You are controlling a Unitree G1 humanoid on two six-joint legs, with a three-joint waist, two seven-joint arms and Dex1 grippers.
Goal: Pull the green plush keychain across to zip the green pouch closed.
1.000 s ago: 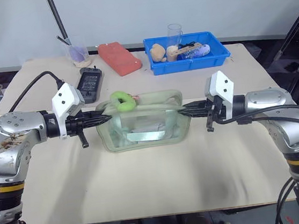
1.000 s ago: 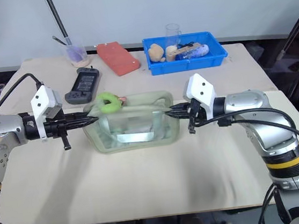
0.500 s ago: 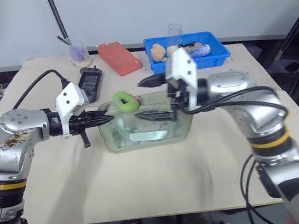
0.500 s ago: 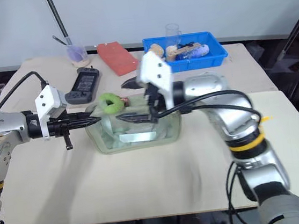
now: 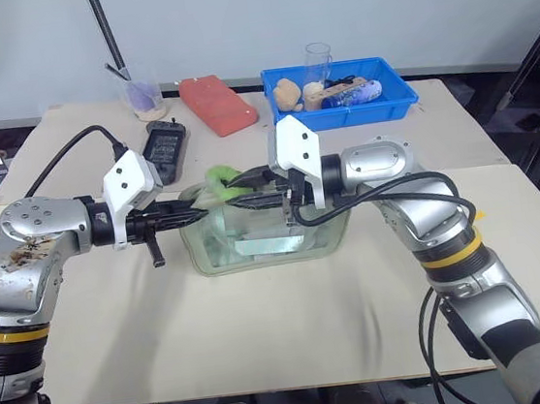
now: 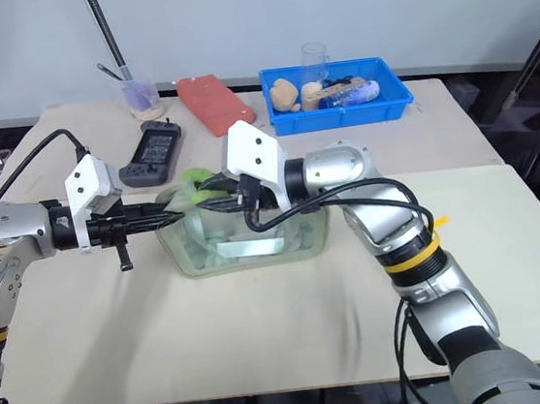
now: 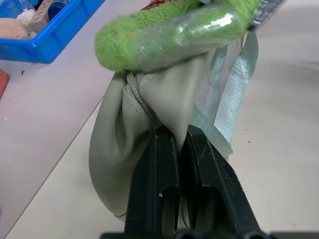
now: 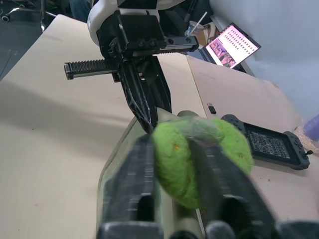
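A fuzzy, matt pile is shown by the green plush keychain (image 8: pixel 199 157), while the green pouch (image 5: pixel 265 230) is made of soft pale cloth with glossy clear plastic panels, laid on a matt beige desk (image 5: pixel 265 329) below a smooth blue plastic bin (image 5: pixel 341 96).

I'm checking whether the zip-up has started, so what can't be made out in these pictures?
- Zipper pull and track on the green pouch: head views, hidden behind the right gripper and the green plush keychain.
- Keychain's cord: too small, covered by the fingers.
- How firmly the right gripper holds the plush: right wrist view, fingers blurred.
- Pouch contents: clear panel glare.
- Left gripper pinches the pouch's end fabric; the pouch's far end is cut off there.
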